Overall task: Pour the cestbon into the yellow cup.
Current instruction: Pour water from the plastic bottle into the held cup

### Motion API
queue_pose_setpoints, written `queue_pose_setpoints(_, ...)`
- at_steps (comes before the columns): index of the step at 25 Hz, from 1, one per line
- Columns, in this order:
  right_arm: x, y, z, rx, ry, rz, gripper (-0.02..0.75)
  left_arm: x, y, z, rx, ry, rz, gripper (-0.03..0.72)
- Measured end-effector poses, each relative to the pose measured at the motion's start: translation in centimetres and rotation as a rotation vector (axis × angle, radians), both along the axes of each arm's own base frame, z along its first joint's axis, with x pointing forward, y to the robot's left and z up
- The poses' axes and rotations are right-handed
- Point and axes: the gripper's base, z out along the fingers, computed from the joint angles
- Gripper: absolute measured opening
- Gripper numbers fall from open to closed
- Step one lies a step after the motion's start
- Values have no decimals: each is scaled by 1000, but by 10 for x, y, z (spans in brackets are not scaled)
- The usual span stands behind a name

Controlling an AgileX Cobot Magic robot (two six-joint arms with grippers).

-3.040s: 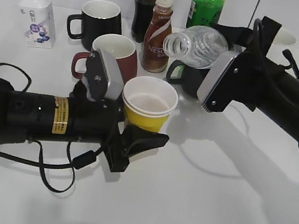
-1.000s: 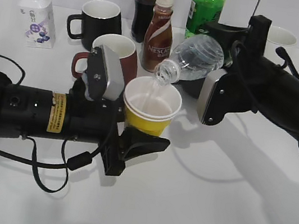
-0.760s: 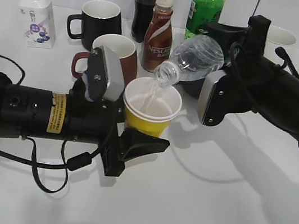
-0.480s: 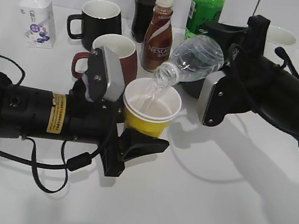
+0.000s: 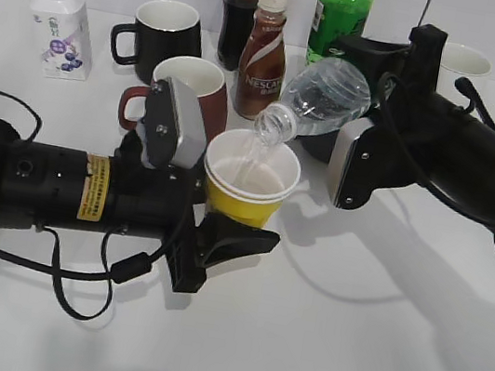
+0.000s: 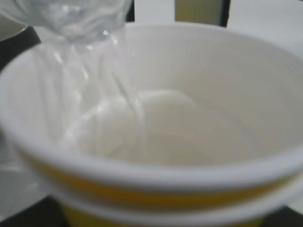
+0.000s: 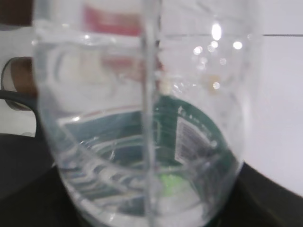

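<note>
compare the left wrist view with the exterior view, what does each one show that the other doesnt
Only the left wrist view shows the yellow cup's white inside up close, with water streaming down its wall. Only the exterior view shows the left gripper gripping the cup, the right gripper tilting the cestbon, and the red mug, black mug and Nescafe bottle behind. Both show the bottle mouth over the cup's rim, pouring.

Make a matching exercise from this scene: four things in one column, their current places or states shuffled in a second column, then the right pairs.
Things:
1. cestbon
2. yellow cup
3. Nescafe bottle
4. white milk bottle

States:
A. upright at far left
B. tipped, mouth over the cup
C. held by the left gripper
D. upright behind the red mug

Pairs: 1-B, 2-C, 3-D, 4-A
</note>
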Motion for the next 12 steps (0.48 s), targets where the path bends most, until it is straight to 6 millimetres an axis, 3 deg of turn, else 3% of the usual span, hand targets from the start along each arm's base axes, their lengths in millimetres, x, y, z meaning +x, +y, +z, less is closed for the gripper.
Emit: queue_pose_setpoints(12, 0, 0, 1, -17, -18, 0, 467, 0, 0, -1, 6, 1, 2, 440)
